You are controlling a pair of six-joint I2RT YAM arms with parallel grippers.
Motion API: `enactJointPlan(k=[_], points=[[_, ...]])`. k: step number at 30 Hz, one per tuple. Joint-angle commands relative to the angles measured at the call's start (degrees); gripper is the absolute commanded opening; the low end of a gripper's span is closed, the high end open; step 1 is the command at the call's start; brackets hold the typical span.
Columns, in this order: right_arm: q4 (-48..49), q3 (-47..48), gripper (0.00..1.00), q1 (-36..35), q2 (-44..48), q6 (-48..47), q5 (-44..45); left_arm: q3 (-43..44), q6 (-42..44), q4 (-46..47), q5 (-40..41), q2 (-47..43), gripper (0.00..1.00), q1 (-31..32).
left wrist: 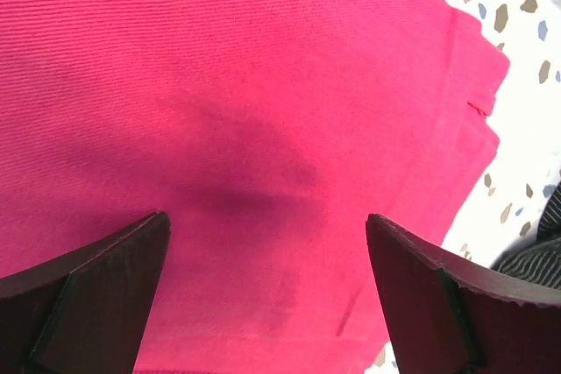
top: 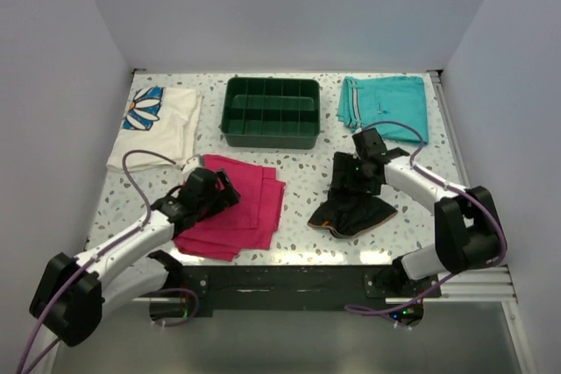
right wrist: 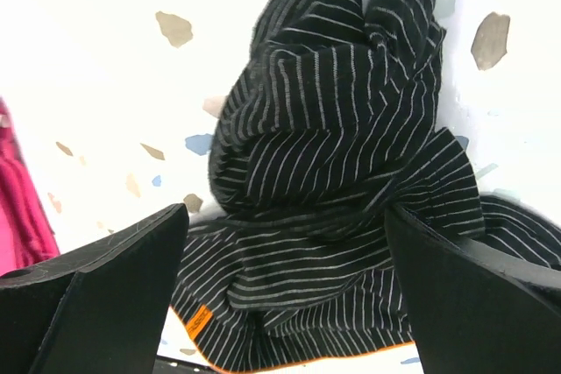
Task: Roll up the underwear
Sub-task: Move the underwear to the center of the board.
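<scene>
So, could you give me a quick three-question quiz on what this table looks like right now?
1. True or false: the right gripper is clamped on the underwear.
2. What lies under the left gripper? A blue towel, B pink cloth, C newspaper.
3. Fill in: the divided tray at the back is ___ in colour.
Key: 1 false, its jaws stand open over it; 2 B; 3 green.

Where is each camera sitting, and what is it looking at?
Top external: above and behind the arms, looking down at the table; both arms show, bases nearest.
Left wrist: on the left arm, facing down at the magenta cloth; the open left gripper frames it.
Right wrist: on the right arm, facing down at the underwear; the open right gripper frames it.
Shared: both wrist views catch cloth and underwear.
</scene>
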State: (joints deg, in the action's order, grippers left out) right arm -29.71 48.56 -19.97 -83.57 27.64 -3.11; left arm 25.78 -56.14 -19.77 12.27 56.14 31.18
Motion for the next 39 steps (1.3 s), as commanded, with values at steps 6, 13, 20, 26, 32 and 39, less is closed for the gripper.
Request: enactJointPlan(k=[6,13,20,26,32,39], points=[[-4.4,5.2,0.99,-0.2,7.6,-2.4,-1.5,10.8,4.3,-2.6,1.4,0.9,1.00,1.2],[-5.7,6.6,0.99,-0.2,9.3,-2.8,-3.1,22.3,8.1,-4.2,13.3,11.9,1.00,-1.3],[-6.5,5.9,0.99,-0.2,10.7,-2.9,-5.2,23.1,16.7,1.3,9.2,9.9,1.00,-21.7],[-6.0,6.0,0.99,-0.2,9.7,-4.0,-8.4,28.6,22.0,7.5,4.6,22.6,1.00,-31.2],[-7.5,6.1,0.99,-0.2,9.6,-6.4,-9.6,30.0,23.0,18.9,0.7,34.1,1.00,-36.5],[-7.6,5.1,0.99,-0.2,9.4,-7.2,-11.2,32.5,23.4,26.6,-2.2,42.6,1.00,-39.2]])
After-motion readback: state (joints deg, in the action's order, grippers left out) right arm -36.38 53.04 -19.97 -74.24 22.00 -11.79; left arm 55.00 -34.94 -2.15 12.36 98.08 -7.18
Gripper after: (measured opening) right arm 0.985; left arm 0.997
